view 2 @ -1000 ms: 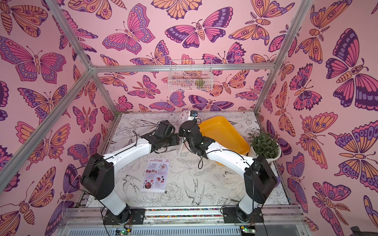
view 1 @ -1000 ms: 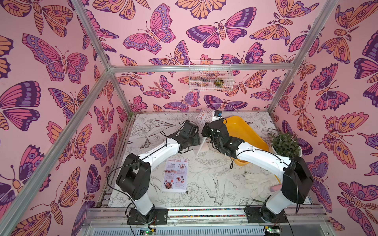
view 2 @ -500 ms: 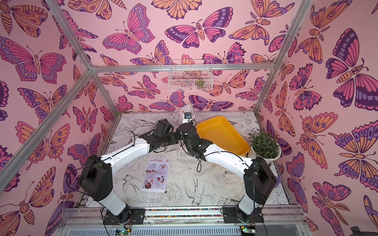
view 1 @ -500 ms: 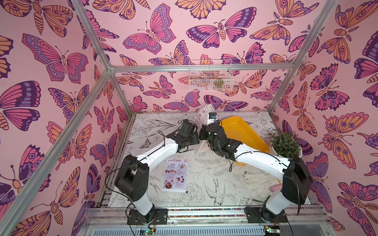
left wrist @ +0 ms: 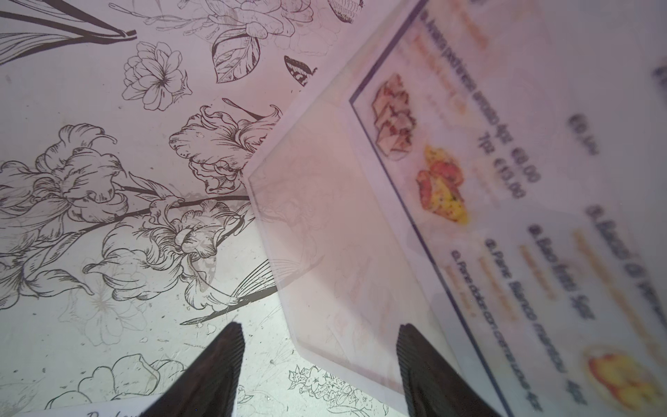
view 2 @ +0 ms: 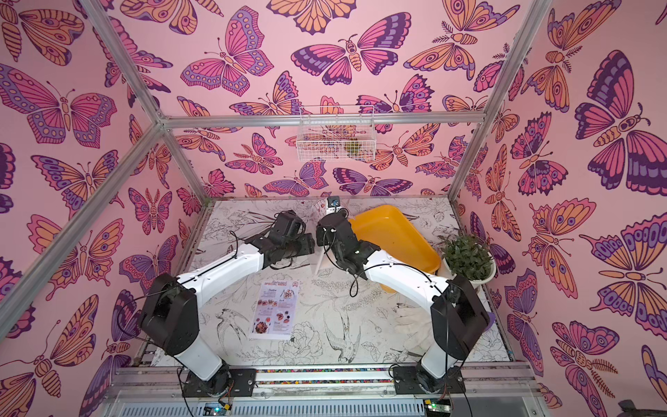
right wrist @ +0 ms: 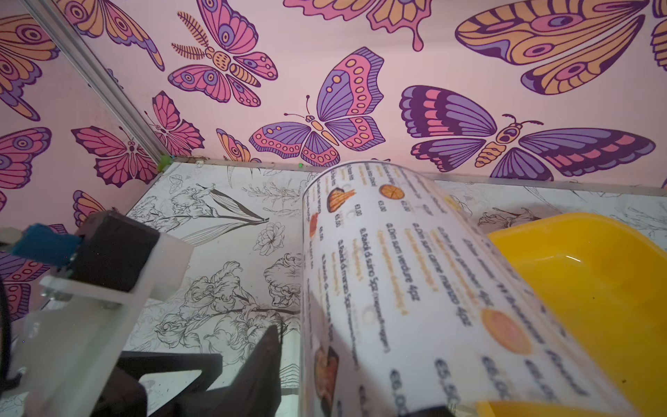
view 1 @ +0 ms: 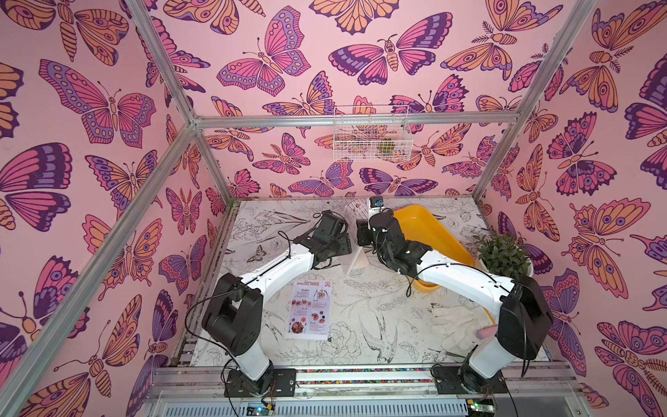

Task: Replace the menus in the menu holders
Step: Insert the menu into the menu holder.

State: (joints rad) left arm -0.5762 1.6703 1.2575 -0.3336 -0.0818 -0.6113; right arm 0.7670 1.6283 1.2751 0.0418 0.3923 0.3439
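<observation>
Now the left tool (left wrist: 319,326) is spread wide, straddling a lower corner of the upright clear acrylic menu holder (left wrist: 325,234), mid-worktop (view 1: 375,307) toward the far edge. The right tool (right wrist: 355,368) is parted around the curled white dim sum menu sheet (right wrist: 415,289) standing in that holder. The visible finger (right wrist: 269,357) is clear of it. The red-headed "SPECIAL MENU" sheet (view 1: 310,310) lies flat nearer the front edge. The yellow plastic tray (view 1: 438,236) sits toward the far right corner.

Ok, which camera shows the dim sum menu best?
The right wrist view: the dim sum menu fills it, curled, text readable. The left wrist view shows it blurred through the menu holder; both top views show only a small white curl.
</observation>
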